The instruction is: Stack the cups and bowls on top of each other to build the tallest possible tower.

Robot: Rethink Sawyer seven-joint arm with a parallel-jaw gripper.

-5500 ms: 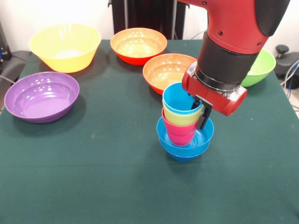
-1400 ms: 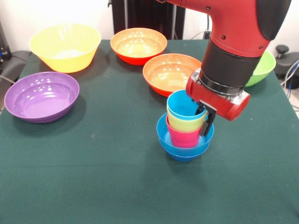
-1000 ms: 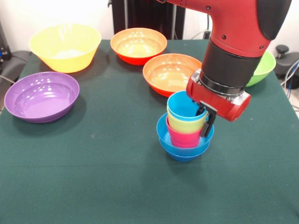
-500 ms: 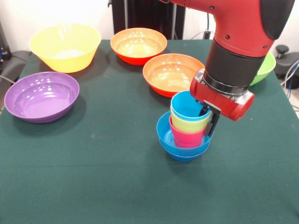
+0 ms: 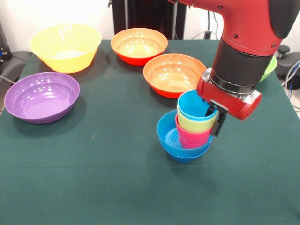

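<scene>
Three cups are nested: light blue (image 5: 193, 105) on top, yellow (image 5: 194, 124) in the middle, pink (image 5: 192, 137) at the bottom. The cup stack leans over the right side of two nested small blue bowls (image 5: 169, 135), and the pink cup's base still sits inside the upper bowl. My gripper (image 5: 213, 119) comes down from the upper right and is shut on the light blue cup's right rim, with one finger inside the cup and one finger (image 5: 218, 125) outside. The tower stands at the table's middle.
A large yellow bowl (image 5: 65, 47) and a purple bowl (image 5: 42, 96) stand at the left. Two orange bowls (image 5: 139, 44) (image 5: 169, 72) stand behind the tower. A lime green bowl (image 5: 270, 65) peeks out behind the arm at the right. Green cloth (image 5: 93, 183) covers the table.
The gripper has moved right with the three cups, taking them from the centre of the blue bowls towards the bowls' right rim. The bowls stayed put.
</scene>
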